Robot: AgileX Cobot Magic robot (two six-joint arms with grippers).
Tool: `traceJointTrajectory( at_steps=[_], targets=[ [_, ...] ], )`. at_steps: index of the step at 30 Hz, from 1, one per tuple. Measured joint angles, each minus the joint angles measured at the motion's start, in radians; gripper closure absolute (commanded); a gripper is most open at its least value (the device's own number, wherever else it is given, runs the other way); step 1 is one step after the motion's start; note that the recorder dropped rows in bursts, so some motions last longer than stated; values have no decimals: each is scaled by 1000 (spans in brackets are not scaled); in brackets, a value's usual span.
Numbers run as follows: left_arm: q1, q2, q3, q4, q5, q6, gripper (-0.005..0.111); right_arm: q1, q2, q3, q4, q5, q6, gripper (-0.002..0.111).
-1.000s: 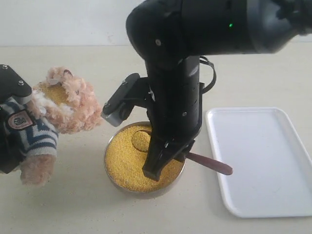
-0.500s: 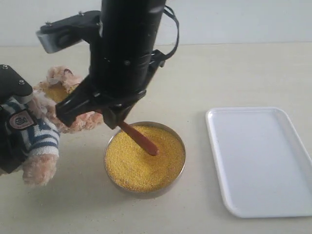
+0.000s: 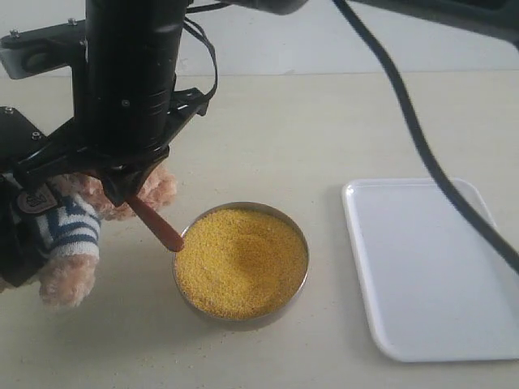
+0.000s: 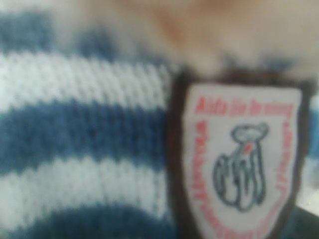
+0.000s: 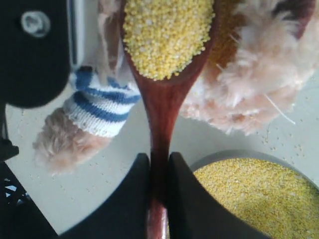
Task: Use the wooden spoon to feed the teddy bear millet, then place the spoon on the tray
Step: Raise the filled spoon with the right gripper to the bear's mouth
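Teddy bear left, millet in bowl midway, tray right — wooden spoon by the bear.

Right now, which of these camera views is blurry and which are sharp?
Left wrist view: badly out of focus, pressed close to the teddy bear's striped shirt, badge lettering smeared. Right wrist view: sharp, single grains of millet show on the wooden spoon. Exterior view: clear, even light, only soft shadows by the tray.
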Motion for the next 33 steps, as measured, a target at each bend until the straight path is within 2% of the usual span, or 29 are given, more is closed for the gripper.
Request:
traceJointTrajectory(
  at_steps=[6, 15, 27, 33],
  targets=[
    [0, 0, 0, 0, -2, 0, 103, -14, 21, -16, 87, 0, -19, 109],
    [0, 0, 0, 0, -4, 0, 103, -131, 36, -16, 376, 0, -74, 109],
    [0, 0, 0, 2, -4, 0, 103, -161, 38, -13, 481, -2, -116, 109],
    [0, 0, 0, 8, -4, 0, 103, -182, 38, 57, 572, -4, -159, 109]
  ],
)
